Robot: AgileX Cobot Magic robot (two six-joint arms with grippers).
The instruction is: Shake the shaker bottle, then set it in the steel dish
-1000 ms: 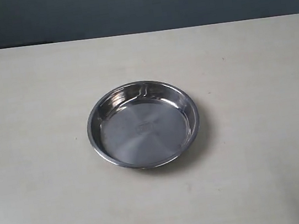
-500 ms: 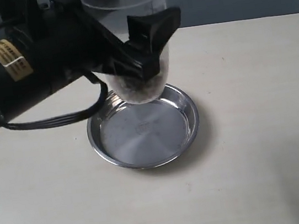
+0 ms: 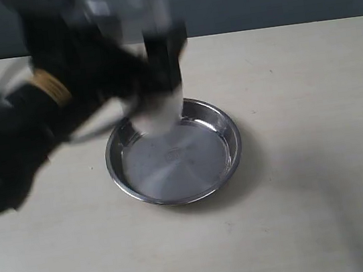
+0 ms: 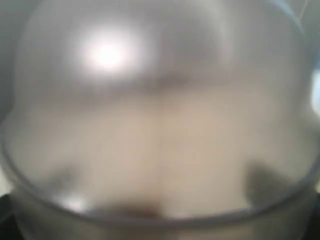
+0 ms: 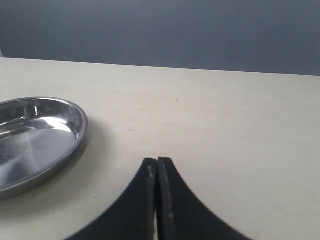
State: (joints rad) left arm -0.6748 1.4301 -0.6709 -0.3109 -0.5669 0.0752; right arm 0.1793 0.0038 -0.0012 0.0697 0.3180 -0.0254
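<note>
Exterior view | left tool (image 3: 157,58) clamped wide around shaker bottle (image 3: 155,116) | bottle motion-blurred, long axis near upright, hanging over steel dish (image 3: 193,168) at its far-left rim | dish centre below, slightly right | right tool (image 5: 157,172) pressed together, clear of dish

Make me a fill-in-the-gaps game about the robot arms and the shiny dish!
1. The left pincer grips the shaker bottle ___ the steel dish.
2. The steel dish has ___ lying in it.
3. The right pincer is ___.

Missing words: above; nothing; shut.
</note>
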